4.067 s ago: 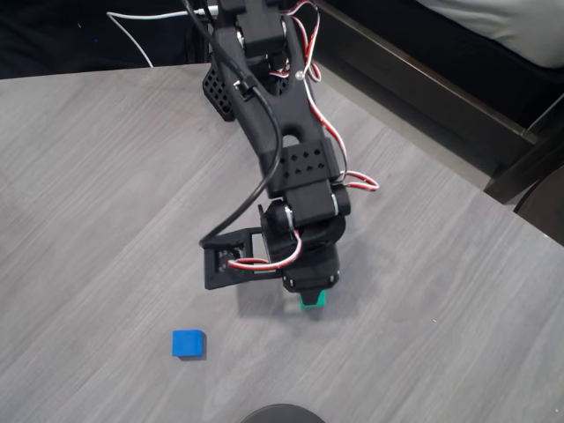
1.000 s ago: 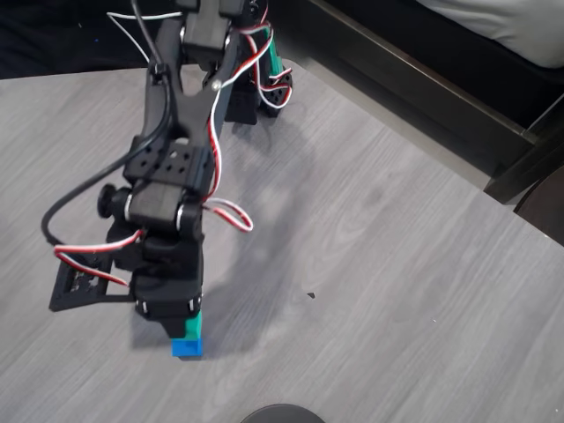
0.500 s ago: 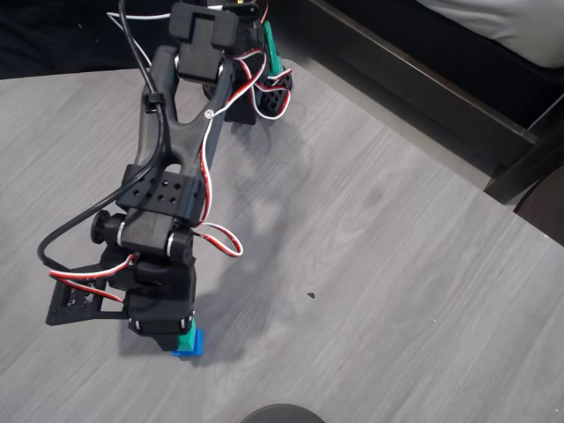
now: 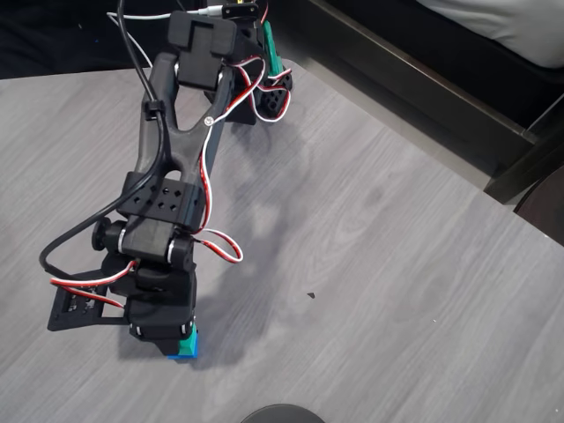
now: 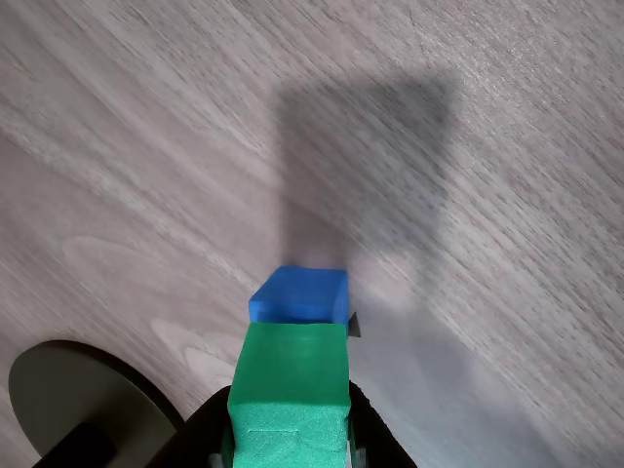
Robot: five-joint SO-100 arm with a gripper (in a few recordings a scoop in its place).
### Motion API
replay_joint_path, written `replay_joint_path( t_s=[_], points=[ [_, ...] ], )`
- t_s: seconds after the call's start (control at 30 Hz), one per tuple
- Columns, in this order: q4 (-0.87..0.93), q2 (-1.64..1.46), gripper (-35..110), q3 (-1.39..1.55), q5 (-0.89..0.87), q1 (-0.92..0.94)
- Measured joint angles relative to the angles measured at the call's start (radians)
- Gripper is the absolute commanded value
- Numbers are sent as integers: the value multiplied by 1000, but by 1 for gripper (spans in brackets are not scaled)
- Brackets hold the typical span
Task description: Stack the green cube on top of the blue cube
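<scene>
In the overhead view the black arm reaches toward the near left of the grey wood table [image 4: 397,264]. Its gripper [image 4: 181,338] points down over the blue cube [image 4: 187,351], of which a narrow strip shows beneath it. A sliver of the green cube [image 4: 188,335] shows just above the blue one. In the wrist view the gripper [image 5: 290,434] is shut on the green cube [image 5: 291,385], which hangs over the near edge of the blue cube [image 5: 300,294]. Whether the two cubes touch cannot be told.
A dark round object [image 4: 282,412] lies at the table's near edge, close to the cubes, and appears at the lower left in the wrist view [image 5: 68,400]. The table's far right edge runs diagonally along a dark frame [image 4: 414,79]. A white cable [image 4: 132,40] trails at the back left.
The arm has carried the green cube from the table's middle leftward to the blue cube. Over the last second the gripper shifted slightly nearer, covering more of the blue cube.
</scene>
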State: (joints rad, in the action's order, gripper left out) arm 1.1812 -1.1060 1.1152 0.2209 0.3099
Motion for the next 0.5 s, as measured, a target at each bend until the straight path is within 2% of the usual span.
replay_joint_path(
  t_s=[0.2, 0.33, 0.5],
  points=[
    [2, 15, 9, -12, 18, 0],
    [3, 29, 27, -21, 28, 2],
    [5, 51, 34, -21, 63, 15]
  ],
)
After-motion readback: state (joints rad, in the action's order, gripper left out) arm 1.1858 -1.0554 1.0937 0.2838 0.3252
